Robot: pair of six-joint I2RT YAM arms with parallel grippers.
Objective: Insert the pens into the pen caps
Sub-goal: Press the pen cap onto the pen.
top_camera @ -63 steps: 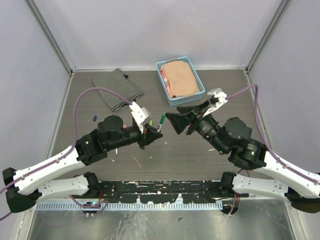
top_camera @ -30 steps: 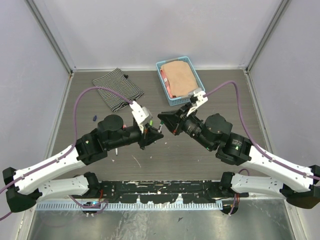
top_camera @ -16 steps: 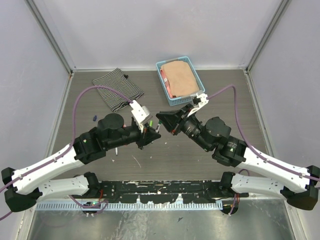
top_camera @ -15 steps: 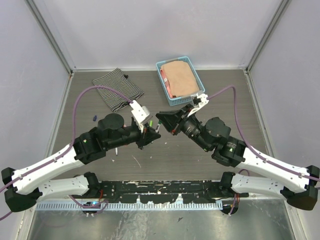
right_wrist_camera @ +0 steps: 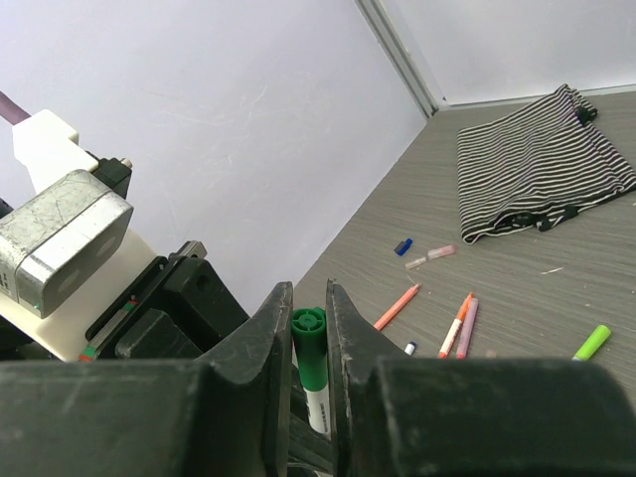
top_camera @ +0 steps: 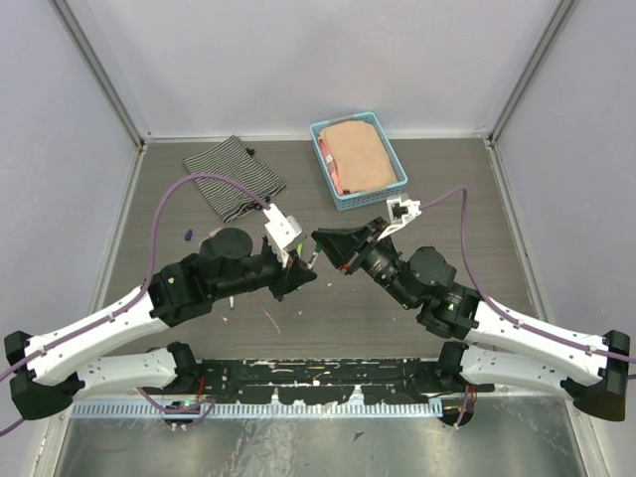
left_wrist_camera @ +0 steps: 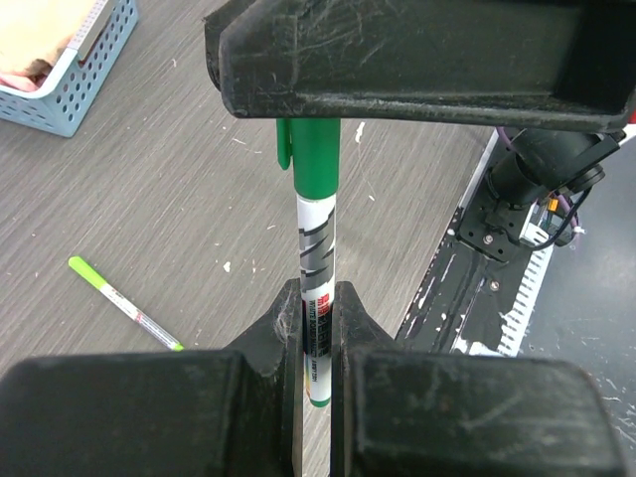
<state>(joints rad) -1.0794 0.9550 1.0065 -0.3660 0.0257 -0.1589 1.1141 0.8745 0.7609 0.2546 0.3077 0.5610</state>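
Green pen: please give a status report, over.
Left tool shut on green pen body. Right tool shut on green cap, cap over pen tip. Loose pens lie aside, not in the way.

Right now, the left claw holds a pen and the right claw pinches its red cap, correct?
Not quite: the cap is green, not red, as the right wrist view shows. The left gripper holds the pen and the right gripper pinches that cap.

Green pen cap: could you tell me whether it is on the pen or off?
On: the green cap meets the pen barrel with no visible gap.
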